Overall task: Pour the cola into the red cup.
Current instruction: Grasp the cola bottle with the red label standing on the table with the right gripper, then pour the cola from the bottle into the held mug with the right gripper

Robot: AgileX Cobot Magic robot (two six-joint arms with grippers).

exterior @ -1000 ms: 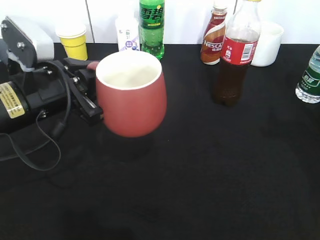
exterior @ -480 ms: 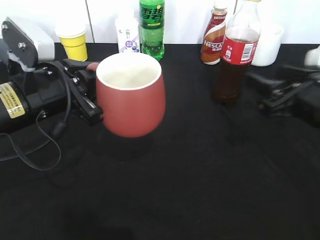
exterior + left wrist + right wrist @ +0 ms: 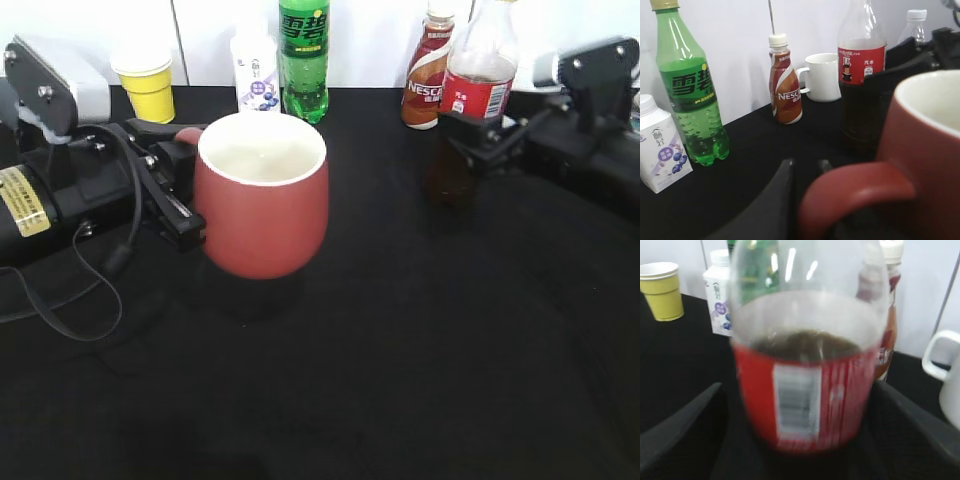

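My right claw (image 3: 462, 135) straddles the cola (image 3: 478, 95), spread; I should pinch squarely below the label. My left claw (image 3: 175, 190) pinches the cup (image 3: 262, 200) handle.

A: What stands along the back wall?
B: A yellow cup (image 3: 147, 82), milk carton (image 3: 254, 76), green bottle (image 3: 303, 55) and Nescafe bottle (image 3: 428, 68), all upright.
A: Anything further right?
B: A white mug (image 3: 821, 76) on the black table (image 3: 400, 350).

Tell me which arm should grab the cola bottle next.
The right. Its end effector already straddles the tall clear red-labelled cola bottle, fingers either side, while the left end effector holds the brick-red ceramic mug by its handle.
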